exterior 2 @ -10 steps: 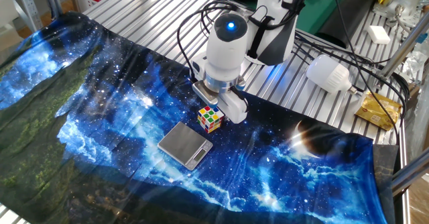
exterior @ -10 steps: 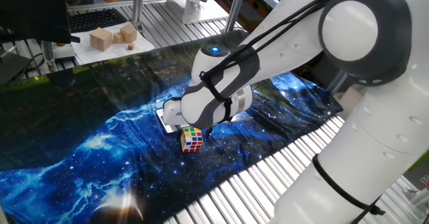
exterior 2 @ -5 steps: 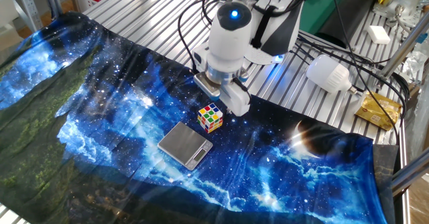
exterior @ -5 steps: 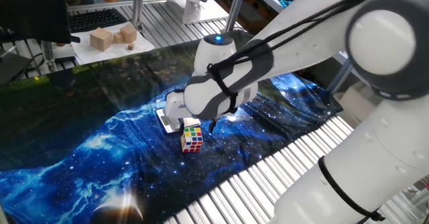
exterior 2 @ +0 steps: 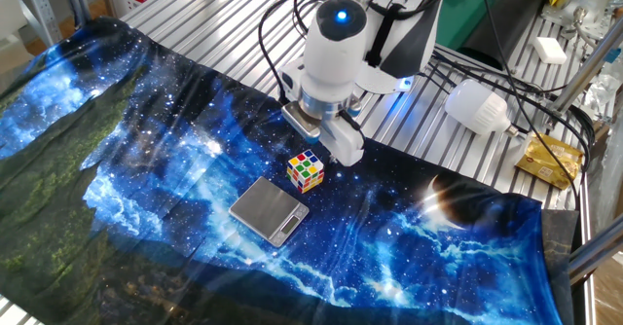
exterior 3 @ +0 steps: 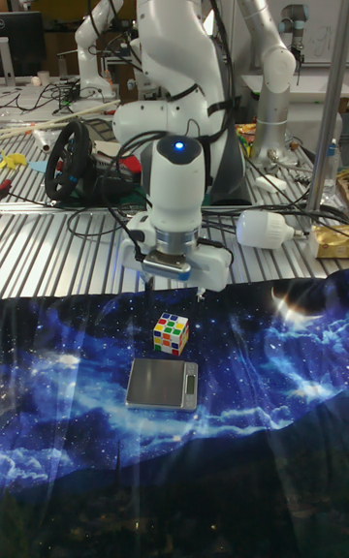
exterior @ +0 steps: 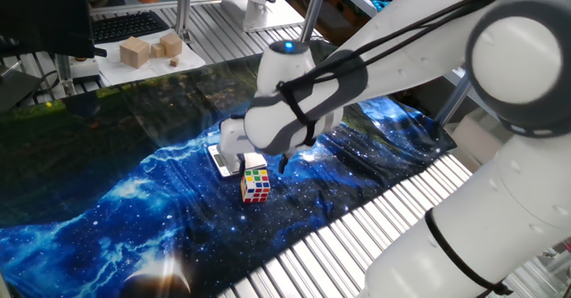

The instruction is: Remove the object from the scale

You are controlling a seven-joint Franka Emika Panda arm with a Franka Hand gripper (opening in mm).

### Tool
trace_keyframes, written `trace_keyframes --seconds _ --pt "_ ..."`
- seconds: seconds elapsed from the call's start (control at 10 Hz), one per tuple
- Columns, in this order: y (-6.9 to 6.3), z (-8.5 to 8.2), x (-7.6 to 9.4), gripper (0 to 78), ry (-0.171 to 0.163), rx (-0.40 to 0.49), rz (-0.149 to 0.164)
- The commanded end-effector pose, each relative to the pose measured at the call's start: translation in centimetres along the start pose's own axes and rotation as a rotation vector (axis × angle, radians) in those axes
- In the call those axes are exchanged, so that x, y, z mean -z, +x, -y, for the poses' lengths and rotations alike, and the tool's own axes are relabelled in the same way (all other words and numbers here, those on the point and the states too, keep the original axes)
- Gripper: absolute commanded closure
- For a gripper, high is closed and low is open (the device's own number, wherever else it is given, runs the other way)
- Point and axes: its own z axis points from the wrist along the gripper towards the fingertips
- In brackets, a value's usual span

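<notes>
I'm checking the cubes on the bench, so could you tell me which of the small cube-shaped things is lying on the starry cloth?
The sticker-covered puzzle cube, beside the scale below the gripper; the plain wooden blocks sit on the white sheet behind the cloth.

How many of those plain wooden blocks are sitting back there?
4 that I can see: a larger wooden block, two more blocks beside it, and a tiny piece in front, all on the white tray behind the cloth. Others may be hidden.
</notes>
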Motion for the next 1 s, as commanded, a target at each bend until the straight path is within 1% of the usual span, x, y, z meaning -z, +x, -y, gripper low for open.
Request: trace_keyframes --seconds 0.1,0.3,0.4,0.5,0.6,0.7,0.8,1.0 --pt "-2.1 -0.6 4.4 0.2 0.034 -0.006 -0.015" --pt "-2.9 -0.5 4.4 0.2 0.027 0.022 -0.011" --pt "-3.1 -0.5 4.4 0.2 0.023 0.028 -0.008" --pt "-4.0 -0.2 4.6 0.2 0.021 0.055 -0.005" --pt "-4.7 -0.1 4.9 0.2 0.017 0.073 -0.008" --pt "-5.1 0.0 5.0 0.2 0.013 0.081 -0.011" --pt "-5.8 0.1 5.2 0.2 0.002 0.096 -0.016" --pt "-6.0 0.1 5.5 0.2 0.002 0.105 -0.017"
